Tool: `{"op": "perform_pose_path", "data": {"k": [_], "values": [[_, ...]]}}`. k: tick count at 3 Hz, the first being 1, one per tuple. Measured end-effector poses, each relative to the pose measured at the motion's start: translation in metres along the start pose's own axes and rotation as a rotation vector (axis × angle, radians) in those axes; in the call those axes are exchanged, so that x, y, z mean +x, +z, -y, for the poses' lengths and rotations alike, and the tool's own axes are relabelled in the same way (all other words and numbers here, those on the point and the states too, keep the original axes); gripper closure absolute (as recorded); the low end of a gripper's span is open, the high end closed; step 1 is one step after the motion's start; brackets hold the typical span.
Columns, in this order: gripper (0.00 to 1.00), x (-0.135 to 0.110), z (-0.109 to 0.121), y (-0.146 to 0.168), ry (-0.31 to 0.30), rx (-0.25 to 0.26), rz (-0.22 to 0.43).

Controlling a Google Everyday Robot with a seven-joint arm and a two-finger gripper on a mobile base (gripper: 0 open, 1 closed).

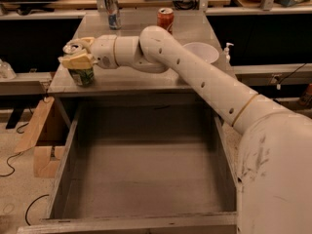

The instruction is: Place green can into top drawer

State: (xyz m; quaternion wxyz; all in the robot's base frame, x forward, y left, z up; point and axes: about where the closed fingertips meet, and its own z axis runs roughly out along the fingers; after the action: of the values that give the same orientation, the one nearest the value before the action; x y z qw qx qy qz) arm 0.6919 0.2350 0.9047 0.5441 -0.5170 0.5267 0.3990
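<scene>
The green can (82, 75), with mottled green-white print and a silver top, stands at the front left corner of the grey table (146, 82). My gripper (74, 52) reaches in from the right, and its cream fingers (77, 61) sit on both sides of the can's upper part, shut on it. The top drawer (146, 179) is pulled wide open below the table's front edge, with nothing lying on its worn grey bottom. The can is above and behind the drawer's left rear corner.
An orange-red can (165, 18) and a silver-blue slim can (112, 11) stand at the back of the table. A white bowl (200, 51) sits to the right, partly behind my arm. A cardboard box (41, 135) lies on the floor on the left.
</scene>
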Motion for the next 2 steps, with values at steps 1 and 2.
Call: {"op": "perform_pose_path", "data": {"k": [1,2], "values": [[1.0,-0.006,-0.003,-0.001,-0.013,-0.002,-0.008],[1.0,-0.044,-0.026,-0.021,-0.074,0.045,0.021]]}}
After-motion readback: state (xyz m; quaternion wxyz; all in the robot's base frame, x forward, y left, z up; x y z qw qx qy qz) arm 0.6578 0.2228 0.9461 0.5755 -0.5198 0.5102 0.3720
